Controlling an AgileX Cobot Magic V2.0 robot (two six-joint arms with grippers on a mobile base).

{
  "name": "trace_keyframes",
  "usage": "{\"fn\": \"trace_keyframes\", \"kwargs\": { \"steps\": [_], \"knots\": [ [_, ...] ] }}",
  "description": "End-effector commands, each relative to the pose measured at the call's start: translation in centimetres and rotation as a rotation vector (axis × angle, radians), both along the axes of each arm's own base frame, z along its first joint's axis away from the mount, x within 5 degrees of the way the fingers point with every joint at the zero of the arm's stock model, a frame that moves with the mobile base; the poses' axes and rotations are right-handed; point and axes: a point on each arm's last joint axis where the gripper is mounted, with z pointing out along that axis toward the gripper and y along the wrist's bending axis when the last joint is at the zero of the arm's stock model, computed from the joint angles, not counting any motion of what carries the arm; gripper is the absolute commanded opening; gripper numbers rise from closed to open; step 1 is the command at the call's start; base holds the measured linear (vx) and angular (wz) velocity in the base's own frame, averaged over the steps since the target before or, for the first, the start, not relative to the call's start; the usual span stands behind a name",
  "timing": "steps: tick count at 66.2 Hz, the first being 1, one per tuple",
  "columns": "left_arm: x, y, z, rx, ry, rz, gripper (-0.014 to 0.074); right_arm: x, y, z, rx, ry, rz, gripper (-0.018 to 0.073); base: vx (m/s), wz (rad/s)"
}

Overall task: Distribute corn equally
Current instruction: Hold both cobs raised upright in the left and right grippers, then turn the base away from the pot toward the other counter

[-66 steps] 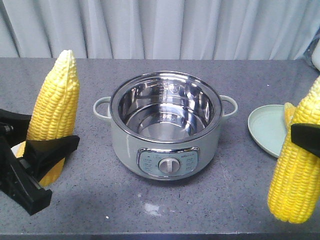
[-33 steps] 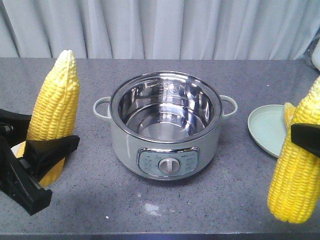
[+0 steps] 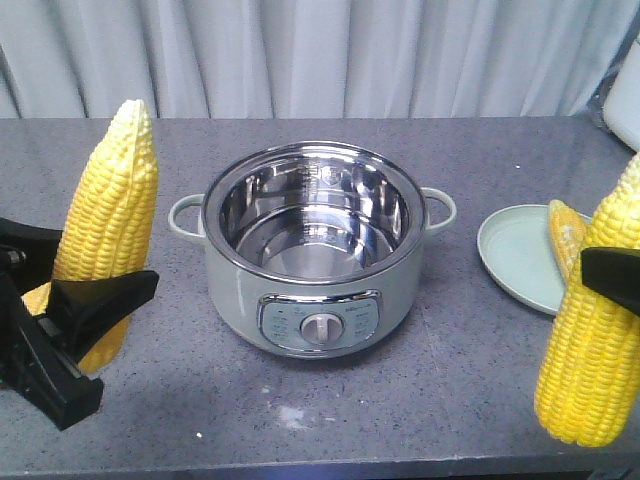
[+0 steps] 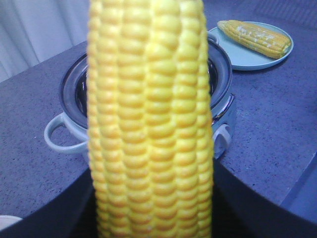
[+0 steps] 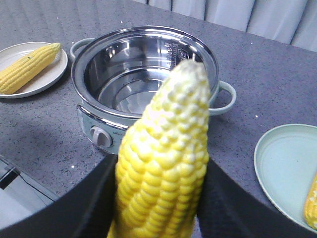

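Corn cobs stand roughly upright, clenched in left fingers and right fingers, flanking pot.

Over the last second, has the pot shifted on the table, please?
No. The pot and plate slid left together, gap unchanged; the camera moved.

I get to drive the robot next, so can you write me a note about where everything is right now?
The left gripper is shut on one cob, held upright. The right gripper is shut on a second cob, also upright. A third cob lies on the green plate. A fourth cob lies on the white plate. The pot between them is empty.
Done: one cob per plate.
Left: probably lay one held cob on each plate, making two each.
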Motion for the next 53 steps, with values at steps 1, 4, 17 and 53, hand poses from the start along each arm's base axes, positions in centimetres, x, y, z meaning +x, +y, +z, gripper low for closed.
{"fn": "trace_keyframes", "kwargs": {
  "steps": [1, 4, 17, 53],
  "knots": [
    [0.07, -0.01, 1.68, -0.075, -0.077, 0.012, 0.0224, 0.10, -0.06, 1.28, 0.037, -0.078, -0.019, 0.0225, -0.01, -0.16],
    [0.07, -0.01, 1.68, -0.075, -0.077, 0.012, 0.0224, 0.09, -0.05, 1.27, 0.037, -0.077, -0.019, 0.0225, -0.01, -0.17],
    [0.07, -0.01, 1.68, -0.075, -0.077, 0.012, 0.0224, 0.09, -0.05, 1.27, 0.037, -0.077, -0.019, 0.0225, -0.01, -0.26],
    [0.07, -0.01, 1.68, -0.075, -0.077, 0.012, 0.0224, 0.09, -0.05, 1.27, 0.038, -0.077, -0.018, 0.0225, -0.01, -0.41]
  ]
}}
